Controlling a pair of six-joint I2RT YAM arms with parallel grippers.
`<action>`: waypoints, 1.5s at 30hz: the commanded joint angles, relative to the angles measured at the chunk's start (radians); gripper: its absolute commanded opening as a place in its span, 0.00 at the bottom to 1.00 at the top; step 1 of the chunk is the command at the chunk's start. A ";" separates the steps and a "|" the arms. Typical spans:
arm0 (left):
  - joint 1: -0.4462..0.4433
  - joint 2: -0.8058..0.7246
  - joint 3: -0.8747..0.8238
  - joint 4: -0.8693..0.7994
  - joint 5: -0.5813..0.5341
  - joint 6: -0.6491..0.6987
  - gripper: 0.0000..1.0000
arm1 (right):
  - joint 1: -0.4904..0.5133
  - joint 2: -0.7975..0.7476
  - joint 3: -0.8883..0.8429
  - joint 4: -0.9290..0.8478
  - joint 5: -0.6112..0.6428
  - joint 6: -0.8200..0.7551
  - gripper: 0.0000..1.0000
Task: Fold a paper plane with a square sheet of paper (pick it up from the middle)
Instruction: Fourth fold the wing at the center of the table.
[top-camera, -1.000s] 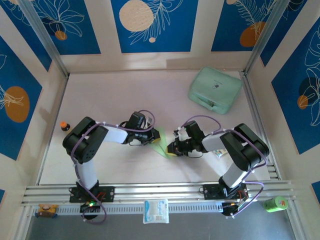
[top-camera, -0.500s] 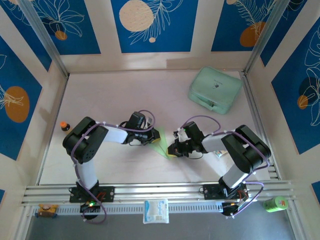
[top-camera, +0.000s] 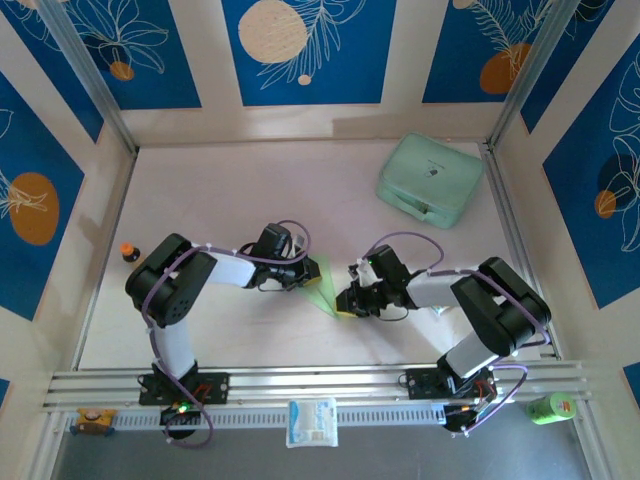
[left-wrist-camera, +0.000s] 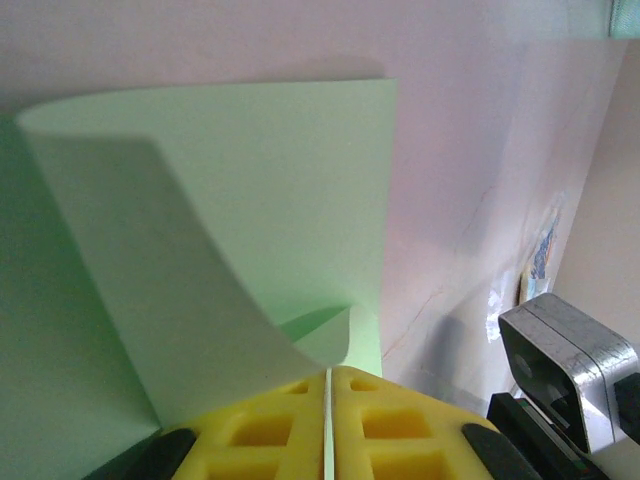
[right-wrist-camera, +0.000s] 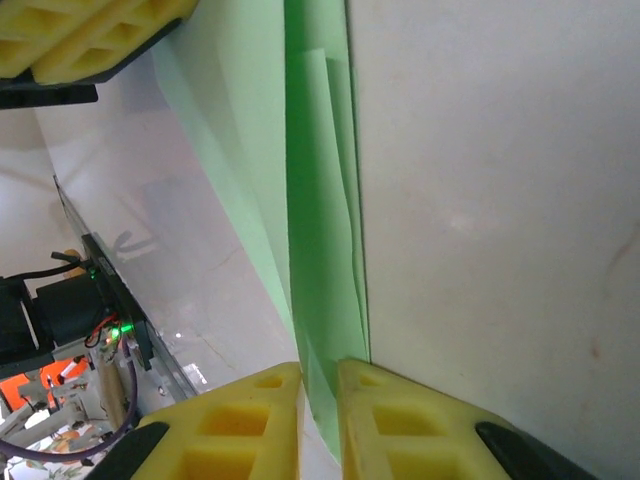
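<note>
In the top view, the sheet of paper (top-camera: 324, 288) is seen lifted on edge near the middle of the table (top-camera: 220, 190), between the two arms. The left pincer (top-camera: 308, 274) is set against its left side and the right pincer (top-camera: 344, 304) against its near right end. A mint-green case (top-camera: 430, 180) is seen well apart at the far right of the table, and a small orange-capped bottle (top-camera: 128, 252) by the left edge.

In the left wrist view, the left pincer is seen clenched on the sheet: its yellow fingers (left-wrist-camera: 270, 430) are pressed together with the paper's edge caught between them. The sheet is curled over to the left, with a small folded flap just above the fingertips.

In the right wrist view, the folded green layers are seen running down into the narrow gap between the right pincer's yellow fingers (right-wrist-camera: 230, 425). The fingers are held slightly apart, and whether the paper is actually pinched cannot be told. The left pincer's fingers are seen on the sheet at the upper left.
</note>
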 joint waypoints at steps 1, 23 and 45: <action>-0.004 0.042 -0.020 -0.044 -0.020 0.006 0.12 | 0.018 -0.002 -0.022 -0.086 0.025 -0.008 0.13; -0.005 0.044 -0.025 -0.031 -0.014 0.000 0.12 | 0.021 -0.045 -0.047 -0.120 0.060 0.003 0.15; -0.004 0.048 -0.029 -0.023 -0.014 -0.004 0.12 | 0.033 -0.062 -0.065 -0.134 0.051 0.015 0.08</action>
